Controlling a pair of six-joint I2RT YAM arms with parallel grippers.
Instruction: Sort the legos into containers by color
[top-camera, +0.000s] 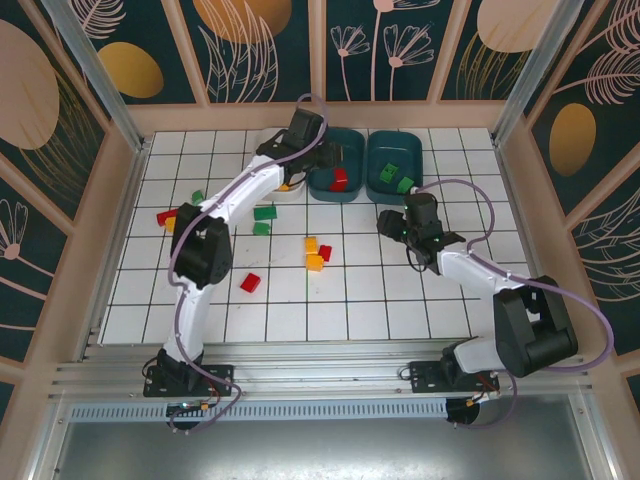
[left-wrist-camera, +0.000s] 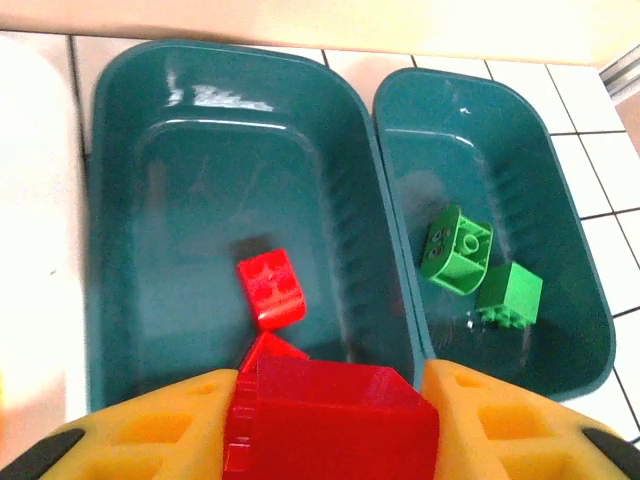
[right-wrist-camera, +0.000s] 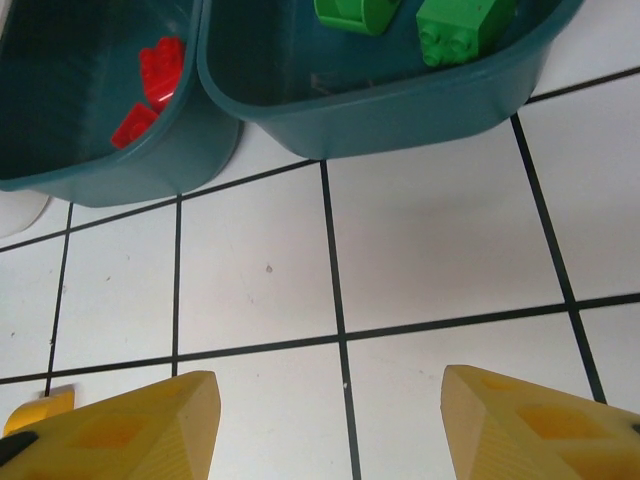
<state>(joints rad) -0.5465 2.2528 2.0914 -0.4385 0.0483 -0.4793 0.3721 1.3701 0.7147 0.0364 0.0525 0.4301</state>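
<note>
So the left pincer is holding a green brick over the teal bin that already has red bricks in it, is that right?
Not quite. The brick in the left pincer is red, not green; the left wrist view shows it plainly between the yellow fingers. The rest holds: it is held over the teal bin that already has red bricks in it.
</note>
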